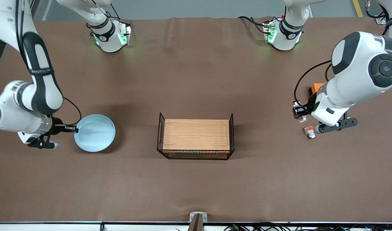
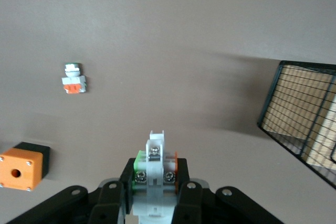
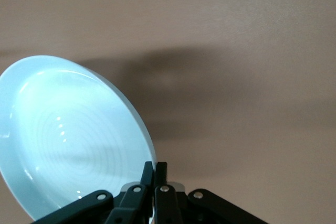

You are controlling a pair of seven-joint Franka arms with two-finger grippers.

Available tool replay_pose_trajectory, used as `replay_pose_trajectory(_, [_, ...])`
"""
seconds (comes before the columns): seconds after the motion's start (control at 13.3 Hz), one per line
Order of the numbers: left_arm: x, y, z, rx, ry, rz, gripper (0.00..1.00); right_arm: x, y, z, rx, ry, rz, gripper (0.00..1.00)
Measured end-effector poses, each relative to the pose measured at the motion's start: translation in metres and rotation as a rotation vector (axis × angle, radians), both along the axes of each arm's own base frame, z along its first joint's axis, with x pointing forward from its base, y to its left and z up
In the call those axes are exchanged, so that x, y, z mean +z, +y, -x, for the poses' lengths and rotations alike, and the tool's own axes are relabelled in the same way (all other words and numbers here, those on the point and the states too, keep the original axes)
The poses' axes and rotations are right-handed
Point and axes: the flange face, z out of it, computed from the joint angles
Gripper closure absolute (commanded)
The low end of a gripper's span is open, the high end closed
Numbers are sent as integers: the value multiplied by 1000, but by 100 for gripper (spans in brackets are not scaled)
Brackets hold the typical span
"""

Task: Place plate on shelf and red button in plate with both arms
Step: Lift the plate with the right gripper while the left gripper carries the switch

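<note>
Right claw [image 3: 156,174] pinches the plate [image 1: 95,132] rim (lifted); left claw [image 2: 156,182] is clamped on the red button [image 2: 156,169]

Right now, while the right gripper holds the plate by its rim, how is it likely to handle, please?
The plate looks rigid, so it probably won't flex. The right gripper pinches only one edge of the rim, so it may tilt or swing. Its glossy surface suggests it could slip.

Only the wire rack [image 1: 196,140] stands mid-table. Bare cloth [image 1: 196,70] lies all around it; a stubby switch [image 1: 309,132] and orange box [image 1: 316,88] crowd the left arm's end.
</note>
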Motion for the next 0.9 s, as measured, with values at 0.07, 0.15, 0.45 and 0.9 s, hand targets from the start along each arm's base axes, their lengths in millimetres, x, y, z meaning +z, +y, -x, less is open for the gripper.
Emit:
replay_pose_trajectory(0.07, [1,-8,2,10,0,2,100,28,5,5,9,-4,-6,100])
replay_pose_trajectory(0.15, [2,-15,4,17,1,3,100,53,9,11,11,-7,-6,100])
replay_pose_trajectory(0.45, [3,-34,10,35,5,6,100,124,34,40,-8,16,-5,100])
replay_pose_trajectory(0.9, [0,-71,20,63,14,7,100,191,78,81,-9,60,-10,100])
